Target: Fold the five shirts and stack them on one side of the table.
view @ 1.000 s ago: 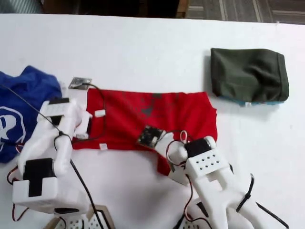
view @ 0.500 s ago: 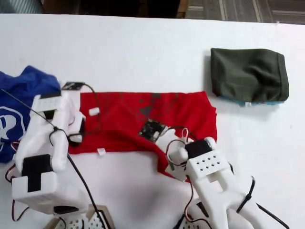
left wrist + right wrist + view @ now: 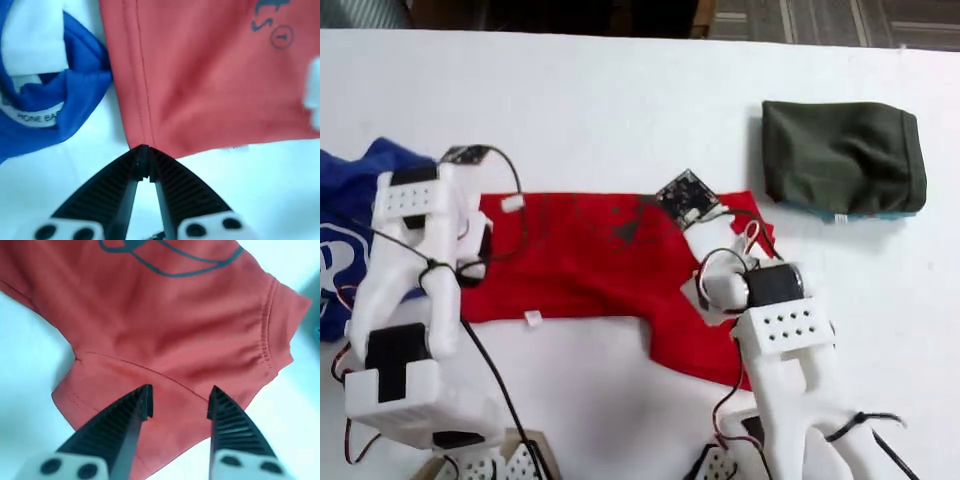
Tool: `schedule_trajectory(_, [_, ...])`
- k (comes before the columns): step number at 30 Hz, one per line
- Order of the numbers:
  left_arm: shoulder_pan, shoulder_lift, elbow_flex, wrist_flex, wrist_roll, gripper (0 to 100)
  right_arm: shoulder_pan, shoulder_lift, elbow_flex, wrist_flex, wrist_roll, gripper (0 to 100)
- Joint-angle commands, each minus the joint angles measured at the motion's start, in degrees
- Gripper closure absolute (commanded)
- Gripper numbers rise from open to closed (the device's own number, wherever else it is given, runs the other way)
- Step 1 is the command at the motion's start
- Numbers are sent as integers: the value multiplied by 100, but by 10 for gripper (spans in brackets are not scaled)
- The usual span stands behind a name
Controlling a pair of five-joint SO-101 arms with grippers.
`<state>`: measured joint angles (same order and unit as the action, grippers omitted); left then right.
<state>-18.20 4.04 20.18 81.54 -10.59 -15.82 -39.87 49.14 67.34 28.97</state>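
The right arm has swung outward along the red shirt (image 3: 590, 270), and it still lies stretched across the desk (image 3: 620, 100).
The left gripper (image 3: 143, 156) has its jaws pressed together on the shirt's hemmed edge, just beside the crumpled blue shirt (image 3: 350, 200). The right gripper (image 3: 180, 402) hangs over the sleeve end, jaws spread and holding nothing. A folded dark green shirt (image 3: 840, 155) lies nearby.

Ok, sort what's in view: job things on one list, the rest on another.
Job:
red shirt, spread mid-table
blue shirt, crumpled
green shirt, folded
left gripper, shut on the red shirt's corner
right gripper, open over the red shirt

Rest:
table
cables on the arms
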Motion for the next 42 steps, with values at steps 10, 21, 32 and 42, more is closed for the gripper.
schedule_trajectory(10, [18,-53,1648,-2242,-18,974,725,2281,-782,-1613,211,772])
schedule_trajectory(21, [18,-44,1719,-2338,-18,974,1499,5771,-4255,-303,-387,772])
schedule_trajectory(32, [18,-44,1727,-2338,-18,974,1560,5015,-5152,804,-378,772])
schedule_trajectory(42, [18,-35,1727,-2347,-18,974,-136,2800,-2971,2308,1697,769])
